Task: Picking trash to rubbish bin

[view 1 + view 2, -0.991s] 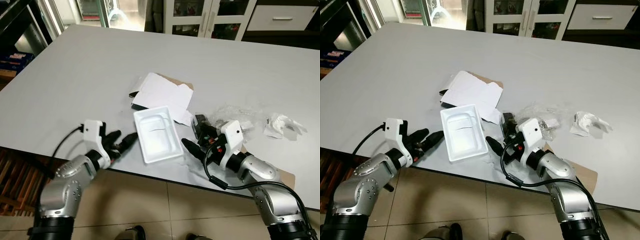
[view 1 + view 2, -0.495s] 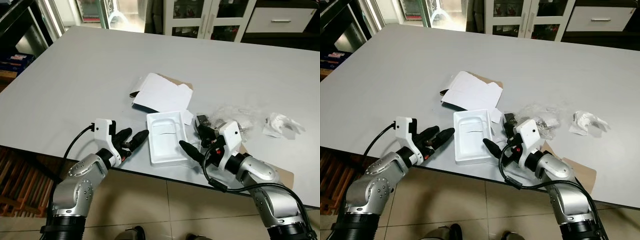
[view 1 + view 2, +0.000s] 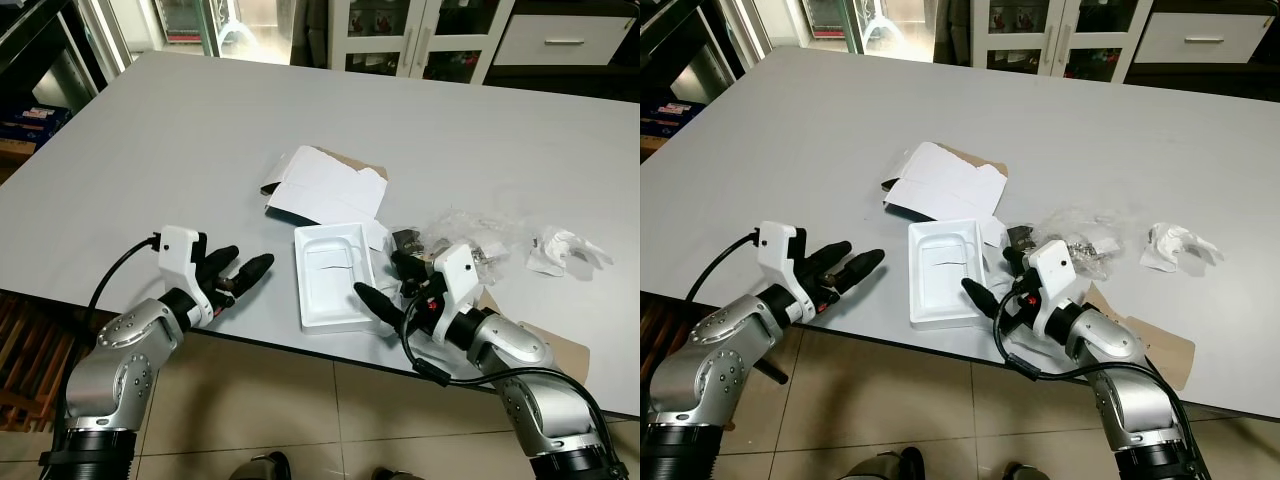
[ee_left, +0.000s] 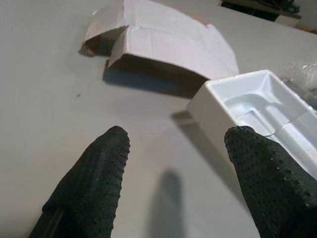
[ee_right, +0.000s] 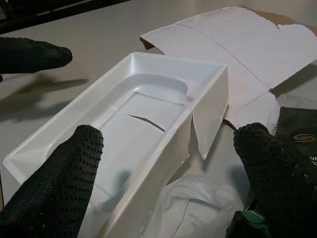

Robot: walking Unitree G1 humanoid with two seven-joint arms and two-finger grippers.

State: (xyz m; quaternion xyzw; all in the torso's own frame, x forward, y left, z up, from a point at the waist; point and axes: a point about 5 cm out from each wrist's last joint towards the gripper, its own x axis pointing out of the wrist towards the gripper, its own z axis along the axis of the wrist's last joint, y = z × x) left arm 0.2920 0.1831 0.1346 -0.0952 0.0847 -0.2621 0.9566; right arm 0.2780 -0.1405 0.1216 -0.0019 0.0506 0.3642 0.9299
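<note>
A white foam tray point(image 3: 333, 276) lies on the grey table point(image 3: 180, 150) close to its near edge. My left gripper point(image 3: 245, 262) hovers open just left of the tray, a short gap away; in the left wrist view the tray's corner point(image 4: 233, 99) sits ahead of the open left gripper point(image 4: 179, 134). At the tray's near right corner is my right gripper point(image 3: 383, 283), open. In the right wrist view the tray's point(image 5: 148, 114) right-hand wall lies between the spread fingers point(image 5: 74, 158). Nothing is held.
A flattened white cardboard box point(image 3: 325, 190) lies behind the tray. To the right are a dark packet point(image 3: 404, 243), clear plastic wrap point(image 3: 470, 232), crumpled white paper point(image 3: 565, 248) and a brown card piece point(image 3: 562, 350). Tiled floor point(image 3: 300, 400) lies below the table's edge.
The tray was pushed right and turned lengthwise a second ago. Since then my left gripper has drawn back leftward from it, and my right gripper has edged closer to its corner.
</note>
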